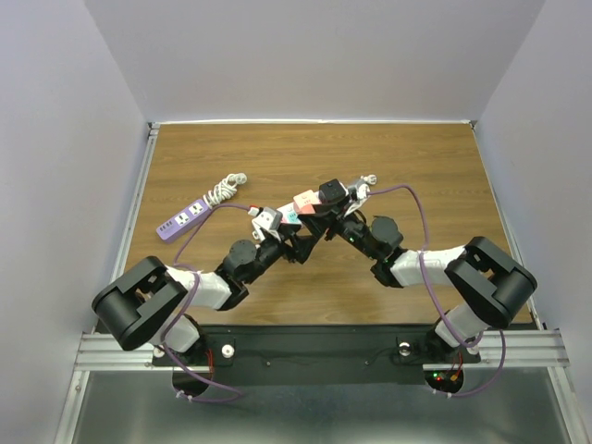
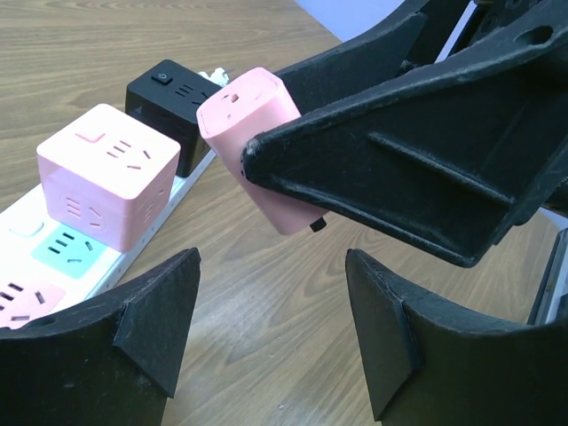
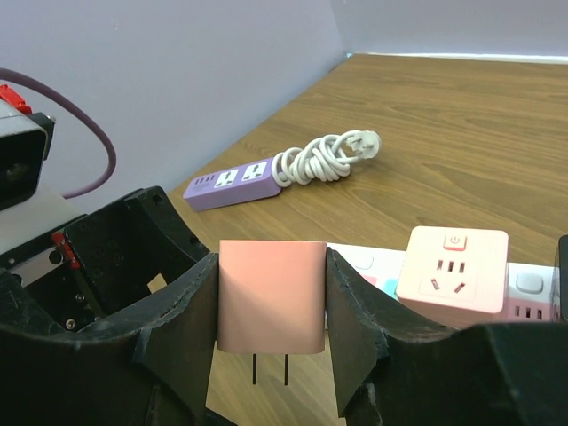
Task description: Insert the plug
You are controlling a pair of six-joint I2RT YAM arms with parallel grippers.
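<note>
My right gripper [image 3: 271, 266] is shut on the pink plug [image 3: 271, 297], flat sides pinched between the fingers, two prongs pointing down above the wood. In the left wrist view the plug [image 2: 257, 133] hangs tilted in the right gripper [image 2: 399, 151], just to the right of the white power strip [image 2: 191, 182]. A pink cube adapter [image 2: 106, 173] and a black cube adapter [image 2: 173, 93] sit plugged into that strip. My left gripper [image 2: 271, 266] stands open over bare table, nothing between its fingers. From above, both grippers meet mid-table near the pink cube [image 1: 303, 200].
A purple power strip [image 1: 185, 217] with a coiled white cord [image 1: 227, 188] lies at the back left, also seen in the right wrist view as the purple strip [image 3: 235, 182]. Walls close in the table on three sides. A purple cable [image 1: 421, 217] loops over the right arm.
</note>
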